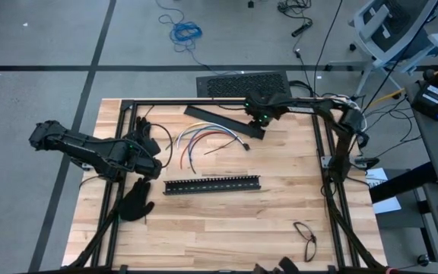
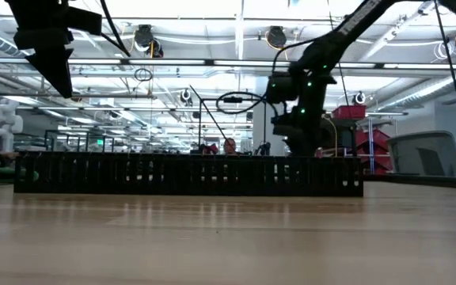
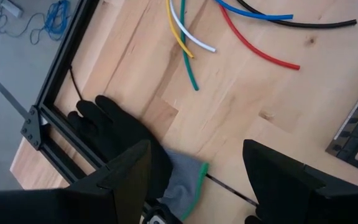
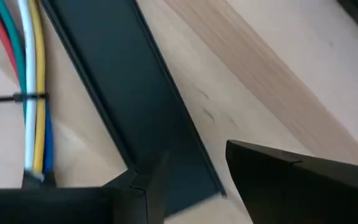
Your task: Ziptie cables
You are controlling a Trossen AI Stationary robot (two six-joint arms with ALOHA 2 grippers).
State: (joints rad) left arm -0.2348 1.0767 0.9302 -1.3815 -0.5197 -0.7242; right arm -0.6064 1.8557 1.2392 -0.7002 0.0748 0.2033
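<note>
The cables lie fanned out on the wooden table, red, blue, white, yellow and green. At one end a thin dark ziptie crosses them where they run side by side. Another thin dark strip lies on the wood near a black glove. My left gripper hovers open above the table's left side, with nothing between its fingers. My right gripper is open, pointing down over the end of a flat black bar at the far middle.
A long black slotted bar lies across the table's middle. The flat black bar sits aslant near the far edge. A second black glove lies at the left, and eyeglasses at the near right. A black frame rims the table.
</note>
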